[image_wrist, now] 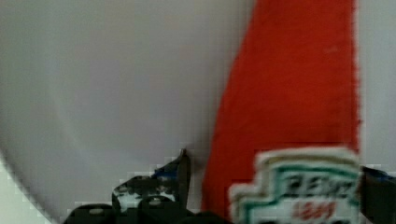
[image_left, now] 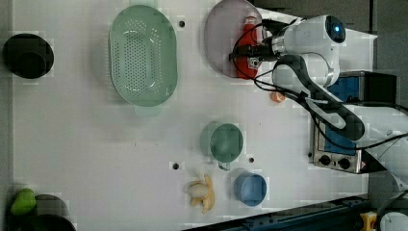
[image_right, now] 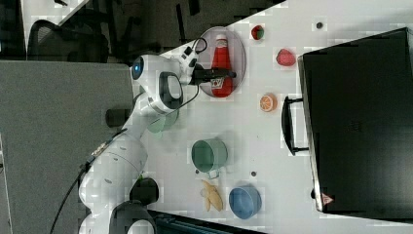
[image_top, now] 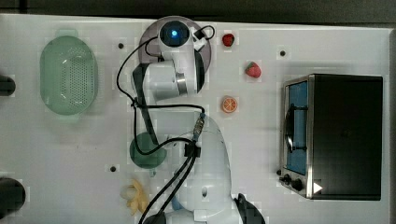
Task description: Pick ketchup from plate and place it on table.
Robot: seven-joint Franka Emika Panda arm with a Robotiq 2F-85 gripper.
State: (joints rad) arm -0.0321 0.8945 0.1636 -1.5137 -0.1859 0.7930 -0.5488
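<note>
black two-finger gripper [image_wrist: 275, 196] spread wide, straddling red fabric ketchup bottle [image_right: 221, 58] lying on round mauve plate [image_right: 238, 48]; risk: off-centre closing, soft bottle slips sideways.

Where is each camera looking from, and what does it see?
Top view: overhead, facing down; the arm covers most of the plate.
Left view: high, looking down; open end effector over the ketchup.
Right view: high, opposite side; arm, ketchup, toaster oven.
Wrist view: on the arm, close above the ketchup; fingertips show.
Left and right views share the green mug.
</note>
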